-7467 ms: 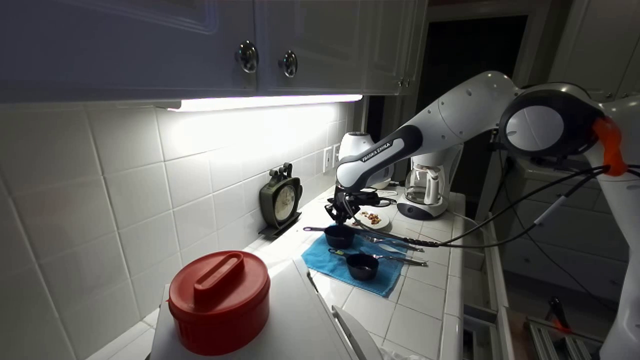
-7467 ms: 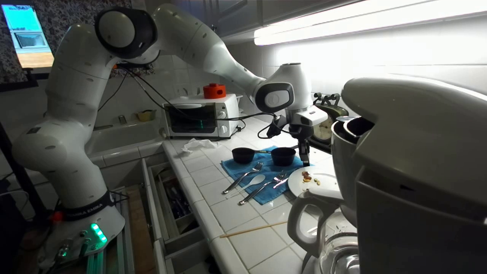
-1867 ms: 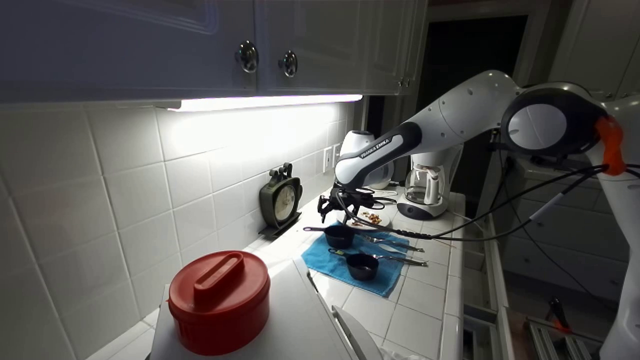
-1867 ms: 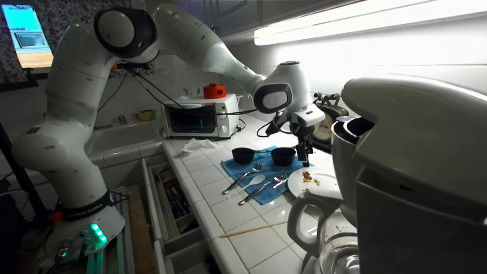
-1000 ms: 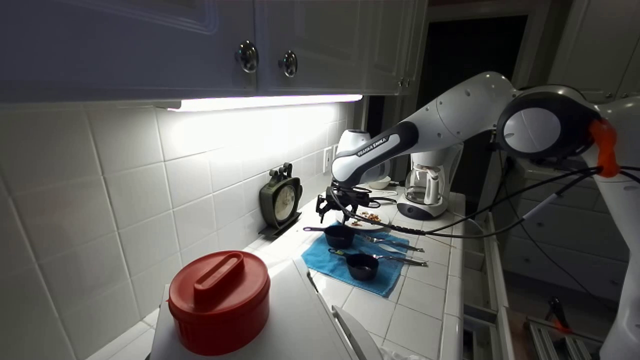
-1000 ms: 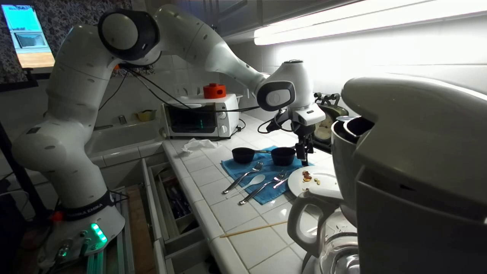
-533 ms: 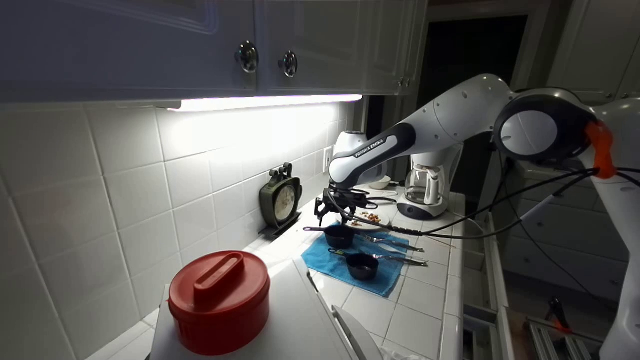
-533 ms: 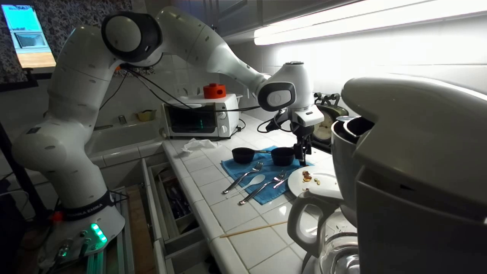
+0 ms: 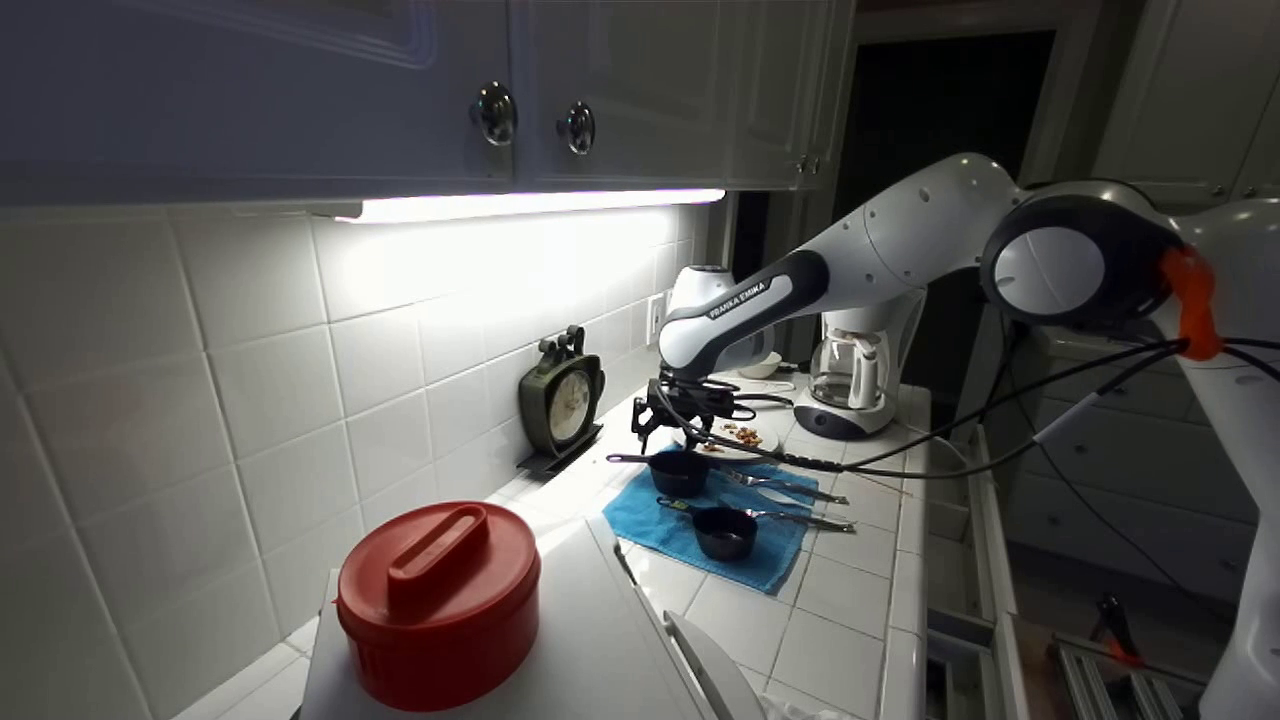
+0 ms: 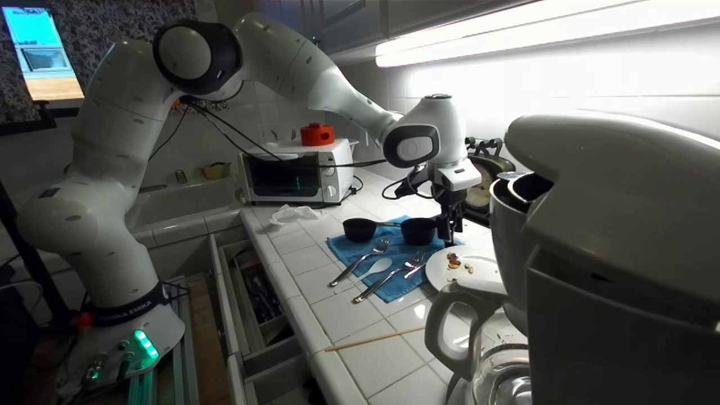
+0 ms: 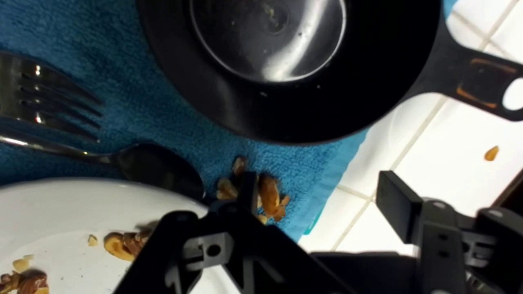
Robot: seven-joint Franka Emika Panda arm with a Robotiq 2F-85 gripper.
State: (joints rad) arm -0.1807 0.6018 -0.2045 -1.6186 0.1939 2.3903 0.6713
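Arm (image 9: 930, 220) shifted slightly since earlier frame. Claw (image 11: 320, 196) stood wide, empty, 1 finger (image 11: 247, 192) at nuts (image 11: 269, 196) on blue towel (image 11: 135, 94) btwn black cup (image 11: 245, 116) & plate (image 11: 73, 204). Prob. lining up; next move called for nuts centred btwn fingers.

Gripper (image 9: 668, 444): fingers (image 9: 640, 424) spread apart — we saw them close together in the earliest pictures. Arm (image 9: 900, 232): elbow (image 10: 197, 56) lower, wrist (image 9: 690, 340) slightly nearer the tiled wall (image 9: 275, 410) in both exterior views. White bowl (image 9: 762, 367): in an exterior view, we now see more of it — beyond the wrist.
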